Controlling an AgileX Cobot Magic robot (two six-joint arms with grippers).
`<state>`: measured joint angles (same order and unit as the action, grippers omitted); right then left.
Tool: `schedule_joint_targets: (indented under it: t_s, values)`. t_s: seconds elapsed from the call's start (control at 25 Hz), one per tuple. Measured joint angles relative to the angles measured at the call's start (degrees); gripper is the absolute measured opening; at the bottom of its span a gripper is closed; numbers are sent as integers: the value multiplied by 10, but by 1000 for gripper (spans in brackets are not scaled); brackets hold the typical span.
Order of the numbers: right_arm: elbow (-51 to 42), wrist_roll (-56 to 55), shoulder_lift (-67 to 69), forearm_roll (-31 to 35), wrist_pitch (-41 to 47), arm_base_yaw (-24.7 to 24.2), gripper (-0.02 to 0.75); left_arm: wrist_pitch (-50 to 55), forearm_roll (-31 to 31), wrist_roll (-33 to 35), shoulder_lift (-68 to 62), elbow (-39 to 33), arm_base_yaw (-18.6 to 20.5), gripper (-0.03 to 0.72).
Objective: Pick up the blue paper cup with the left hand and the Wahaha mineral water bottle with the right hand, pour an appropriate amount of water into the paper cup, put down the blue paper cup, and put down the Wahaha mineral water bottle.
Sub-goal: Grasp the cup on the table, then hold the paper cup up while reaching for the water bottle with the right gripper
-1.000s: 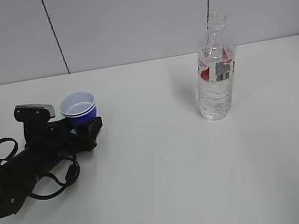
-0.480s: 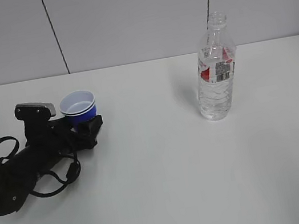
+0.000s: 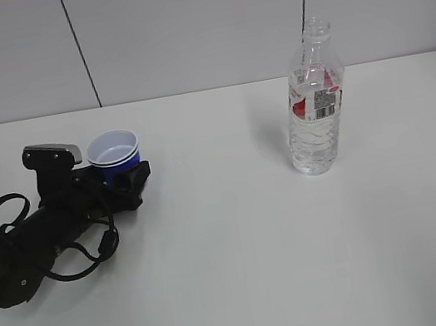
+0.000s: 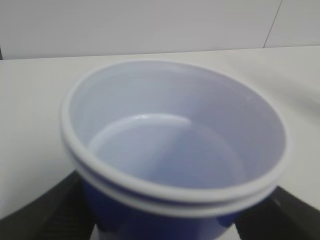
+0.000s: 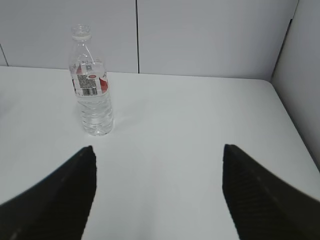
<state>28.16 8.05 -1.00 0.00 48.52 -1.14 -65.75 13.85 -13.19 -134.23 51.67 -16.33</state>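
The blue paper cup [image 3: 114,156] stands on the left of the white table [image 3: 246,276], and my left hand [image 3: 126,183] has its jaws around the cup's base, touching both sides, so I judge the pickup is in hand. Next I must lift it level. My right hand [image 5: 157,192] gapes wide, empty, well short of the upright Wahaha mineral water bottle [image 3: 314,99]. Grey panelled wall [image 3: 193,24] behind
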Motion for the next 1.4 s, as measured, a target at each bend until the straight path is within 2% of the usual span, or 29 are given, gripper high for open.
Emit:
schedule_joint_targets:
  t_s: [0.12,0.4,1.12,1.24,1.4]
  values:
    - [0,0,0,0,0,0,587,0,0,0,0,0,0,579]
    - [0,0,0,0,0,0,587,0,0,0,0,0,0,490]
    - [0,0,0,0,0,0,587,0,1,0,0,0,0,475]
    - [0,0,0,0,0,0,587,0,21,1,0,0,8,473]
    - [0,0,0,0,0,0,587,0,106,2,11,0,28,473]
